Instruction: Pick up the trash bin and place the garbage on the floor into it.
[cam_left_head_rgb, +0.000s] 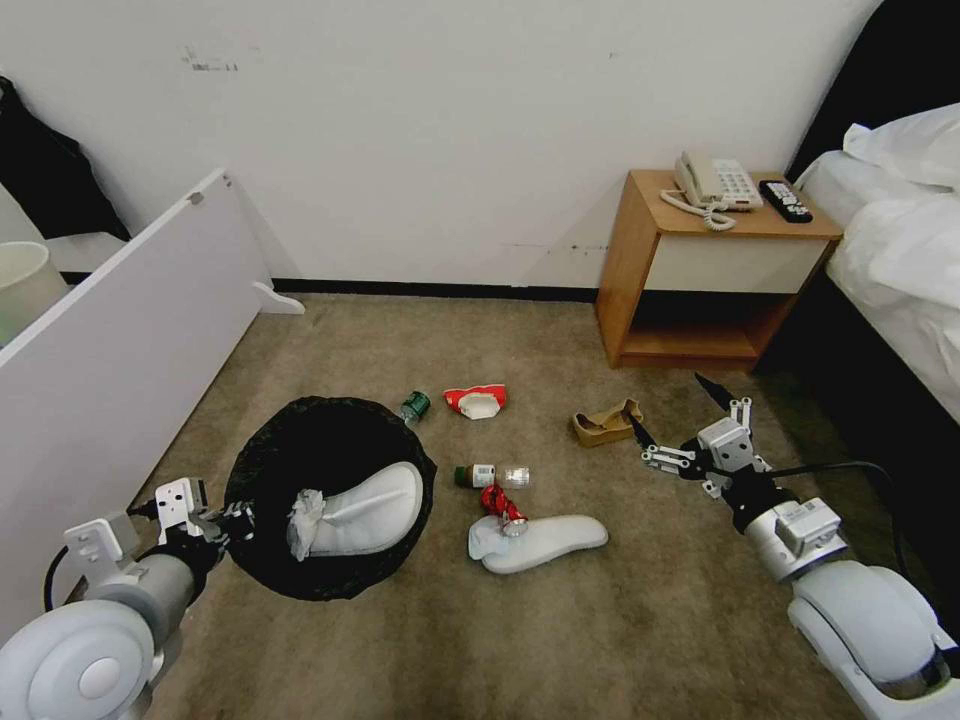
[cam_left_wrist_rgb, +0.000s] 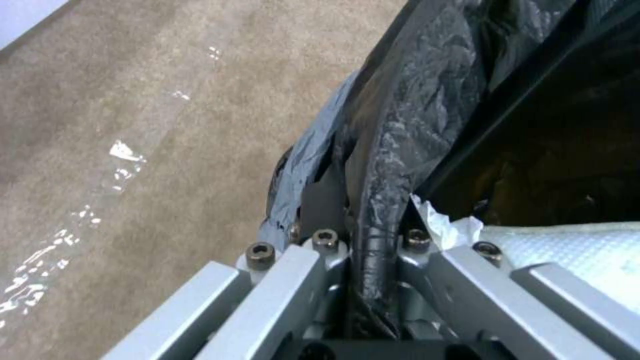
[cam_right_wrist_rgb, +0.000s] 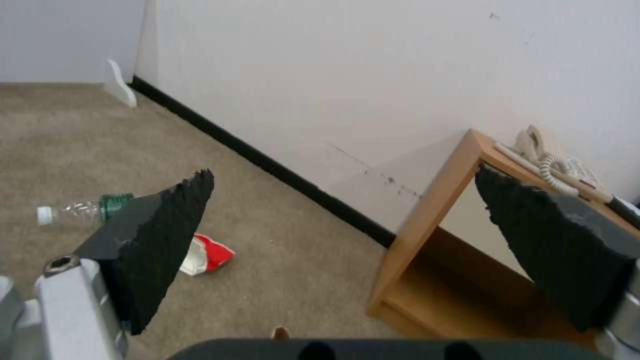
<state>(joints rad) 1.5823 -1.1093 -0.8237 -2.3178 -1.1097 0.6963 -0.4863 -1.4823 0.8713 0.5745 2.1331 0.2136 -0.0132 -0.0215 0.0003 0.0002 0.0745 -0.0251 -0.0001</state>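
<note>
The trash bin (cam_left_head_rgb: 300, 450), lined with a black bag (cam_left_wrist_rgb: 427, 100), hangs tilted above the floor (cam_left_head_rgb: 680, 630). My left gripper (cam_left_head_rgb: 236, 522) is shut on its left rim (cam_left_wrist_rgb: 375, 235). Inside lie a white slipper (cam_left_head_rgb: 380, 508) (cam_left_wrist_rgb: 573, 250) and crumpled tissue (cam_left_head_rgb: 304, 520) (cam_left_wrist_rgb: 445, 226). Garbage on the carpet: another white slipper (cam_left_head_rgb: 545, 542), a red crushed can (cam_left_head_rgb: 500, 503), a clear green-labelled bottle (cam_left_head_rgb: 488, 476), a green-capped bottle (cam_left_head_rgb: 414, 406) (cam_right_wrist_rgb: 80, 210), a red-and-white wrapper (cam_left_head_rgb: 476, 401) (cam_right_wrist_rgb: 208, 255) and a brown paper bag (cam_left_head_rgb: 606, 424). My right gripper (cam_left_head_rgb: 666, 402) (cam_right_wrist_rgb: 343, 172) hovers open just right of the paper bag.
A wooden nightstand (cam_left_head_rgb: 640, 250) (cam_right_wrist_rgb: 433, 210) with a phone (cam_left_head_rgb: 715, 185) and remote (cam_left_head_rgb: 785, 200) stands against the wall at back right. A bed (cam_left_head_rgb: 900, 260) runs along the right. A white panel (cam_left_head_rgb: 120, 340) and a pale green bin (cam_left_head_rgb: 20, 285) are at left.
</note>
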